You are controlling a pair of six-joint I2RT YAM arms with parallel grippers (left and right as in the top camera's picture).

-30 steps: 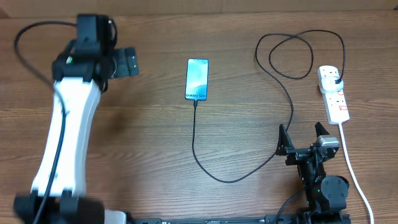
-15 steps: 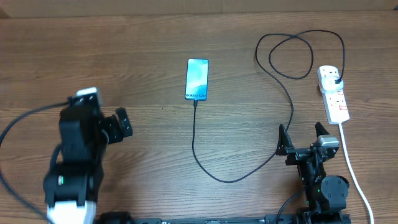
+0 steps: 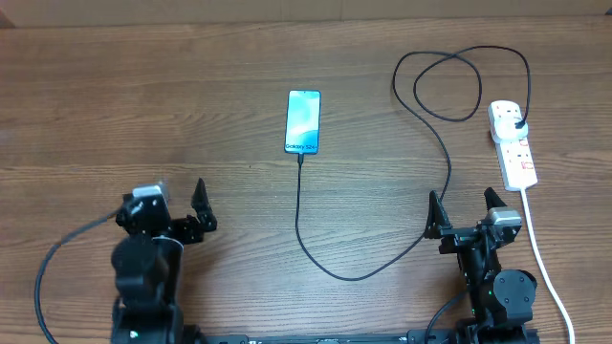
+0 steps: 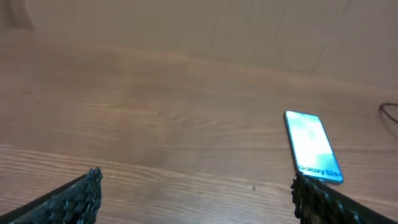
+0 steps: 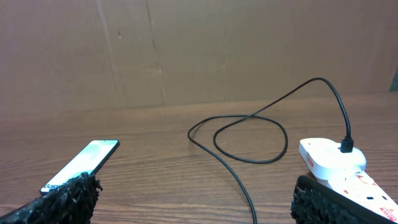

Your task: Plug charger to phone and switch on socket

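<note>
Jaws on both arms stand apart, empty; the charger [image 3: 298, 229], limp and light, loops across the surface [image 3: 191, 96] from socket [image 3: 513, 143] to phone [image 3: 302, 121], probably best pinched at its stiff tip by the phone.

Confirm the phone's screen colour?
Light blue-teal and lit, with small dark text near the bottom of the phone. It shows best in the overhead view.

From overhead, the red switches [image 3: 521, 153] on the socket [image 3: 499, 117] are too small to read as on or off, and its white lead [image 3: 547, 272] runs off the bottom edge. The left wrist view is blurred, and a fingertip [image 4: 314, 199] covers part of the near end of the phone [image 4: 311, 144]. In the right wrist view another fingertip [image 5: 329, 202] hides the socket's near end.
</note>
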